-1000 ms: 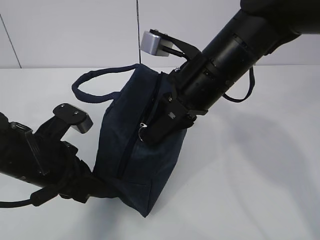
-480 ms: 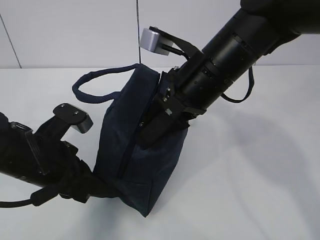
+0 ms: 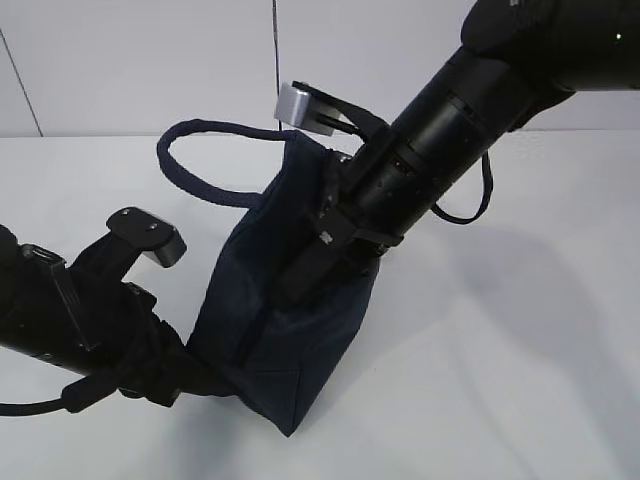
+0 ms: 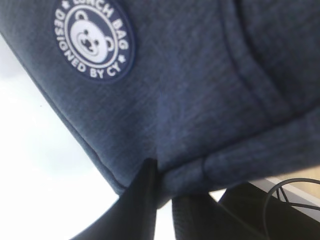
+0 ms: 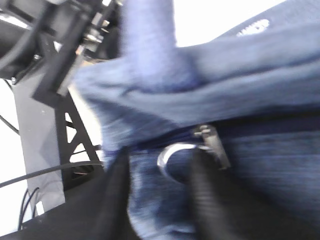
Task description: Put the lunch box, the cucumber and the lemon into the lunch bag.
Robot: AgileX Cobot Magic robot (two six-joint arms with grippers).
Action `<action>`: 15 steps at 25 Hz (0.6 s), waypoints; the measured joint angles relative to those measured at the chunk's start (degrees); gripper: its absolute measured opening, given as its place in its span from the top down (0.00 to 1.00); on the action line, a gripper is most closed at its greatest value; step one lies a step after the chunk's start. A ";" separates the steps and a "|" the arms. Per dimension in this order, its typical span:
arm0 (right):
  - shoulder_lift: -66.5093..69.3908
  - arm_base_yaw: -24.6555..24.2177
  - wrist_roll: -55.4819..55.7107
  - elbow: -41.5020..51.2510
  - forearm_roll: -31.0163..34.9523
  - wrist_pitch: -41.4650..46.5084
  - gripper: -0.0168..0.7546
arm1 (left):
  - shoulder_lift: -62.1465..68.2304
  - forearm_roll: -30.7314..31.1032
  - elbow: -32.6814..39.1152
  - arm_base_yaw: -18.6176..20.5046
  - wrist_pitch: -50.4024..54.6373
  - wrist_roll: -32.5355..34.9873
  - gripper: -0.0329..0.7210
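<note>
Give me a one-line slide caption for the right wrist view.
Right end effector straddles the metal ring pull on the lunch bag zipper.

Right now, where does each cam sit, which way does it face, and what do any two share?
Exterior: raised, looking down at a slant over the table at the lunch bag; both arms show, left gripper at its lower corner.
Left wrist: pressed close to the bag's side, facing its round logo; dark fingers pinch the bottom edge.
Right wrist: looks along the zipper at the ring pull, right gripper around it.
Shared: the lunch bag, in all three.
</note>
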 joint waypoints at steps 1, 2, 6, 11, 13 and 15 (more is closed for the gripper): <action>0.38 0.00 0.35 0.00 0.00 0.00 0.46 | 0.00 0.00 0.00 0.00 0.00 0.00 0.92; 0.78 0.00 0.44 0.00 0.00 0.00 0.48 | 0.00 0.00 0.00 0.00 0.00 0.00 0.92; 1.49 0.00 0.72 0.00 -0.37 -0.11 0.67 | 0.00 0.10 0.00 0.00 0.00 0.00 0.92; 1.62 0.00 0.94 0.00 -1.58 -0.24 0.96 | 0.00 0.10 0.00 0.00 0.00 0.00 0.92; 1.62 0.00 1.09 0.00 -1.58 -0.24 0.98 | 0.00 0.10 0.00 0.00 0.00 0.00 0.91; 1.62 0.00 1.14 0.00 -1.83 -0.24 0.98 | 0.00 0.10 0.00 0.00 0.00 0.00 0.91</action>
